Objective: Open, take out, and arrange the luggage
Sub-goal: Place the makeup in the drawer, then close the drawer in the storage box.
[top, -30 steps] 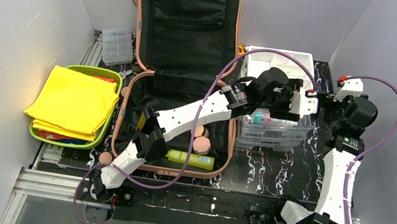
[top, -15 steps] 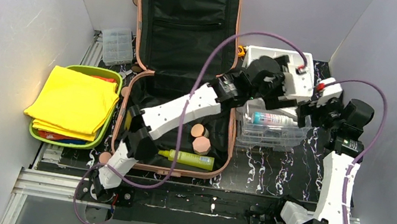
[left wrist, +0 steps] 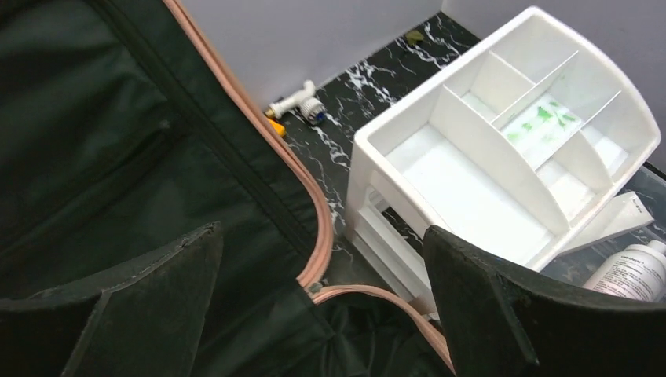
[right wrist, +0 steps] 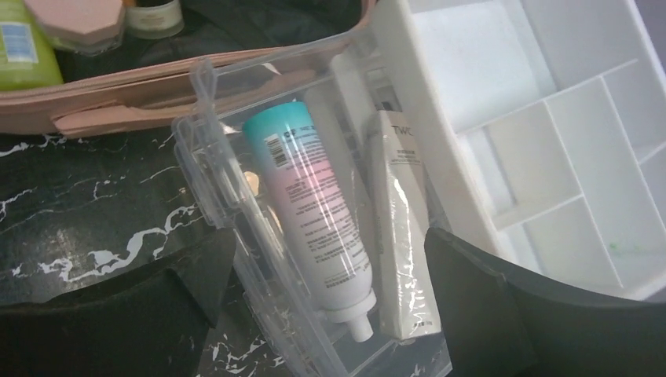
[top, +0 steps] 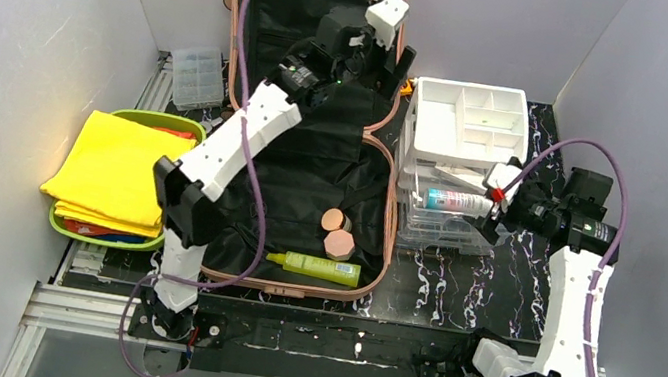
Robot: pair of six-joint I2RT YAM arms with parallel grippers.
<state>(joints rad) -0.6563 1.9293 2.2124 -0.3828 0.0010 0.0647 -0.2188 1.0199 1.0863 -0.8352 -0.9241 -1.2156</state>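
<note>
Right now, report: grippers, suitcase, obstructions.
Left gripper open, empty, over the salmon-pink hard-shell suitcase rim. Right gripper open, empty, above clear plastic box. Suitcase open; lime-green bottle, two pink jars inside. Nothing covering them.

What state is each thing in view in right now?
Salmon-pink hard-shell suitcase: open, lid tipped back.
Left end effector: open, empty.
Right end effector: open, empty.
Clear plastic bin: holds two tubes lying flat.
White divided plastic organizer: compartments mostly bare.
Lime-green plastic tray: filled with folded yellow cloth.
Lime-green bottle: lying flat in the suitcase.
</note>
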